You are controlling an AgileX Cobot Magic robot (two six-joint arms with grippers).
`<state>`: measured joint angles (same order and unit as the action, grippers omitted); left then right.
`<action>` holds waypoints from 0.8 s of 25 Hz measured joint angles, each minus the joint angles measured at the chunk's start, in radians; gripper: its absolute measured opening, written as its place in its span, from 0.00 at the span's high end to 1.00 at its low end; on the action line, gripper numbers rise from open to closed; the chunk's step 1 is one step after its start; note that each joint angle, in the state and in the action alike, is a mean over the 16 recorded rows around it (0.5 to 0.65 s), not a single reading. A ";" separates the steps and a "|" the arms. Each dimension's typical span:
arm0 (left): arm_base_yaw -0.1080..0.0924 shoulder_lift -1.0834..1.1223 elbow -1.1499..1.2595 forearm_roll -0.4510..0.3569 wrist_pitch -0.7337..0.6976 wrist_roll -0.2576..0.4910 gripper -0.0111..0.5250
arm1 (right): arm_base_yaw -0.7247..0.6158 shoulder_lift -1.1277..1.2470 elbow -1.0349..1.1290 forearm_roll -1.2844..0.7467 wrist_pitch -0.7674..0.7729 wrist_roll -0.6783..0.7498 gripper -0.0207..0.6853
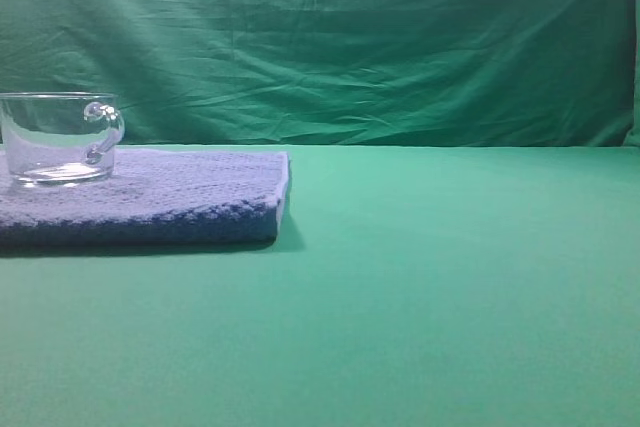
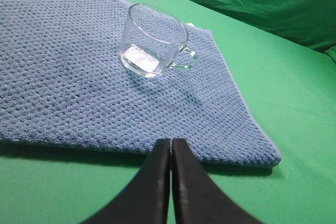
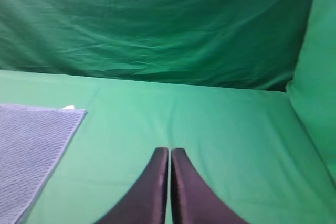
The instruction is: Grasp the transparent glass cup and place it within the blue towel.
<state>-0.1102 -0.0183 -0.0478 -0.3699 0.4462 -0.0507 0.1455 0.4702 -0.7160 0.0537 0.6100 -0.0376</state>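
- Transparent glass cup (image 2: 154, 40) stands upright on the blue towel (image 2: 79, 87), handle out to one side, well inside the towel's border as the left wrist view shows it.
- In the exterior high view the cup (image 1: 58, 137) sits at the far left of the worktop (image 1: 450, 287), partly cut off by the frame edge, with the towel (image 1: 150, 202) lying flat under it.
- Left claw (image 2: 171, 145) has its two fingers pressed together with nothing between them; it hangs short of the towel's near edge and well apart from the cup.
- Right claw (image 3: 169, 156) is likewise closed and empty, over bare green worktop (image 3: 210, 129) toward the right side, with only a corner of the towel (image 3: 31, 145) in its view.
- Judged from this, the placing looks done: the cup rests within the towel and neither claw touches it.
- Risk from here seems small but real: the left claw is the nearer one, and a low or forward sweep could catch the towel's thick edge and drag it, which would shift or tip the cup.
- Knobbly terry gives an uneven seat, so a nudge to the handle could rock the glass; on its side it could roll toward the towel's edge.
- Right claw poses little threat where it is.
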 joint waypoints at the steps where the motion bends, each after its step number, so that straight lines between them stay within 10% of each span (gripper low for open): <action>1: 0.000 0.000 0.000 0.000 0.000 0.000 0.98 | -0.020 -0.034 0.038 0.000 -0.016 0.000 0.97; 20: 0.000 0.000 0.000 0.000 0.000 0.000 0.98 | -0.128 -0.469 0.642 -0.001 -0.190 0.000 0.97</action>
<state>-0.1102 -0.0183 -0.0478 -0.3699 0.4462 -0.0507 0.0176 0.0013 -0.0738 0.0526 0.4199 -0.0376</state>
